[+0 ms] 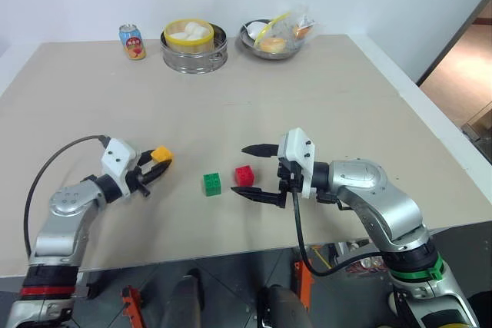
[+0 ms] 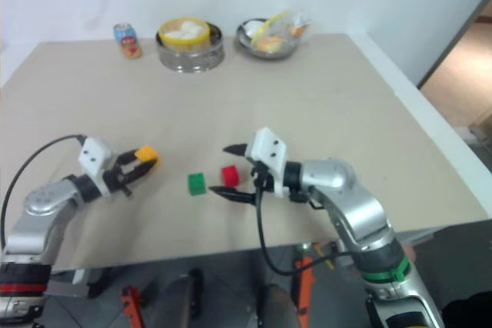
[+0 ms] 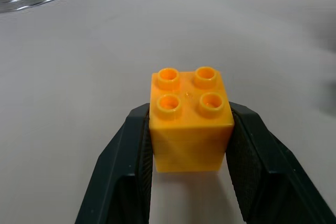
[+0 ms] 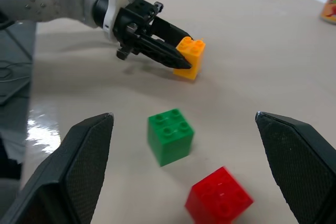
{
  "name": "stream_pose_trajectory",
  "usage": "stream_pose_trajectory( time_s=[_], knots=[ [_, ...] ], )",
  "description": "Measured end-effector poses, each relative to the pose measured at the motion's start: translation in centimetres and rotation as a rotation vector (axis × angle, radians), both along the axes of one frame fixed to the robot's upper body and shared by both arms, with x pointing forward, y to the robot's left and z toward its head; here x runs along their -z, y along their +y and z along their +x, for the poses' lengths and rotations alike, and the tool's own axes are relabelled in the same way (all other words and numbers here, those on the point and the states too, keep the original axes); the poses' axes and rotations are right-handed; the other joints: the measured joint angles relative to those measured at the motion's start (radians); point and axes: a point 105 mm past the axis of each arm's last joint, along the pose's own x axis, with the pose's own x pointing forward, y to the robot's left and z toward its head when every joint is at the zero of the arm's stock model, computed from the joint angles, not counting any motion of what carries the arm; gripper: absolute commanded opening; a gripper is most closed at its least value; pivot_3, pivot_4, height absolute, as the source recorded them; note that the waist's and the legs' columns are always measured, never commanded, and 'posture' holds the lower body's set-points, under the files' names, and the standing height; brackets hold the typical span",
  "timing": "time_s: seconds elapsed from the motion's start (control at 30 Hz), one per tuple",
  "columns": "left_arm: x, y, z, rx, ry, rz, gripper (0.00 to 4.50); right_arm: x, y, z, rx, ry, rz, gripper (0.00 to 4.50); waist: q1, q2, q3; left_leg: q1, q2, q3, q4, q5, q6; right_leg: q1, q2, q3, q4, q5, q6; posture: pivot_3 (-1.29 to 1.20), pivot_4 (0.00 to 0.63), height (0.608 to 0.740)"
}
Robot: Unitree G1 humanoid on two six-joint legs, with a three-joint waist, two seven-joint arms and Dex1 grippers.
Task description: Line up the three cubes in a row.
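My left gripper (image 1: 156,165) is shut on the yellow-orange cube (image 1: 161,156), at the left of the table's front part; the wrist view shows the studded cube (image 3: 190,120) pinched between both black fingers (image 3: 126,166). The green cube (image 1: 212,183) and the red cube (image 1: 244,175) sit side by side on the table to its right, a small gap between them. My right gripper (image 1: 256,171) stands wide open just right of the red cube, its two fingers on either side of it and holding nothing. Its wrist view shows the green cube (image 4: 169,135), the red cube (image 4: 219,196) and the held cube (image 4: 189,57).
At the table's far edge stand a soda can (image 1: 132,41), a metal steamer (image 1: 194,57) with white buns inside, and a metal bowl (image 1: 270,38) of food. The table's right edge (image 1: 415,97) runs diagonally past my right arm.
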Motion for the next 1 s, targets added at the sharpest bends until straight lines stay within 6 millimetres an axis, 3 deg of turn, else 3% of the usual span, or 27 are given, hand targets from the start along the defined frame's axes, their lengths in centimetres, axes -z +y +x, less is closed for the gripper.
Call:
stream_pose_trajectory(
  time_s=[0.23, 0.37, 0.6, 1.0],
  knots=[
    [0.4, -1.7, -2.9, 0.329, 0.066, 0.069, 1.66, 0.1, -0.2, -0.4, -0.02, 0.008, -0.024, 4.5, 0.0, 0.0, 0.0, 0.0, 0.0, 0.0, 0.0, 0.0, 0.0, 0.0, -0.002, -0.001, -0.001, 0.0, 0.0, 0.0, 0.15, 0.74],
    [0.9, -2.3, -3.2, 0.427, 0.112, 0.091, 1.66, 0.1, -0.3, -0.4, -0.023, 0.021, -0.026, 4.5, 0.0, 0.001, 0.0, 0.0, 0.0, 0.0, -0.001, 0.0, 0.0, -0.001, -0.002, -0.001, -0.001, 0.0, 0.0, 0.0, 0.15, 0.74],
    [1.4, -1.8, -1.9, 0.432, 0.124, 0.121, 1.66, -0.2, -0.1, -1.0, -0.036, 0.029, -0.031, 4.5, 0.0, 0.001, 0.0, 0.0, 0.0, 0.001, -0.001, 0.0, 0.0, -0.002, -0.002, -0.001, -0.001, 0.0, 0.0, 0.0, 0.15, 0.74],
    [1.6, -1.8, -1.9, 0.457, 0.094, 0.146, 1.66, -0.4, -0.3, -1.0, -0.014, 0.028, -0.041, 4.5, 0.0, 0.001, 0.0, 0.0, 0.0, 0.001, -0.001, 0.0, 0.0, -0.001, -0.002, -0.001, -0.001, 0.0, 0.0, 0.0, 0.15, 0.74]
  ],
)
